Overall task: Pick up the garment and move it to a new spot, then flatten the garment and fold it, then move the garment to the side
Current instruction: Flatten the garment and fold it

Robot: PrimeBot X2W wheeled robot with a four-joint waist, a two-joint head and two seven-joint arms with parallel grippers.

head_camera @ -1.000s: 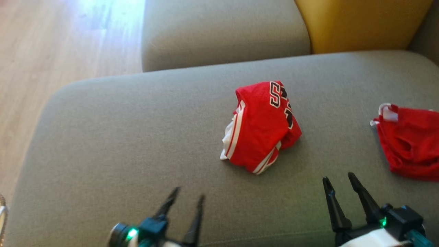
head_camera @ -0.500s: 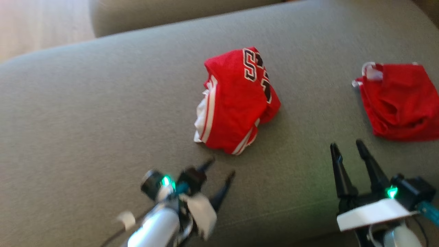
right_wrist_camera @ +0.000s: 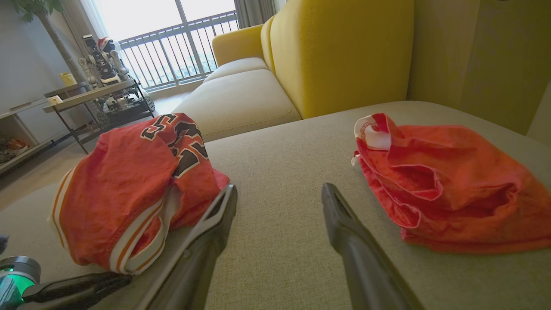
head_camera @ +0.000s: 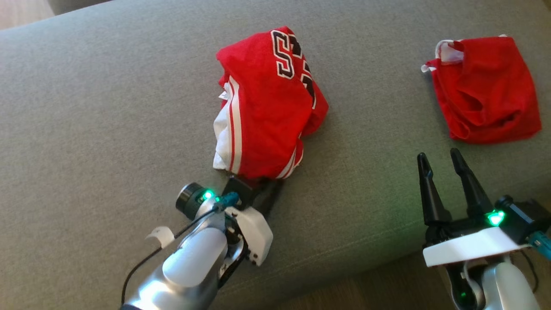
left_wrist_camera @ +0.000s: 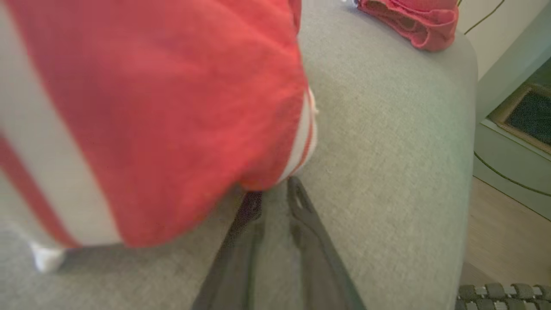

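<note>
Progress: nothing ticked off yet. The red jersey (head_camera: 267, 103) sits in a crumpled heap, not lifted, flattened or folded.
Jersey position: mid-way across the grey sofa cushion (head_camera: 107, 107), well apart from a second red garment (head_camera: 486, 90) off to the right.
Step in hand: by the look of it, the very first grasp, at the near hem.
Left arm: the silver forearm (head_camera: 193, 262) reaches low and forward, and the left gripper (left_wrist_camera: 274, 194) is right at the jersey's white-striped edge, with cloth draped over one tip.
Left claw: fingers drawn close with a slim gap between them; I cannot tell whether cloth is pinched.
Right arm: by the cushion's front edge. The right gripper (head_camera: 438, 155) points forward, fingers spread, nothing in them.
Left to do: lift, relocate, flatten, fold, set aside.
</note>
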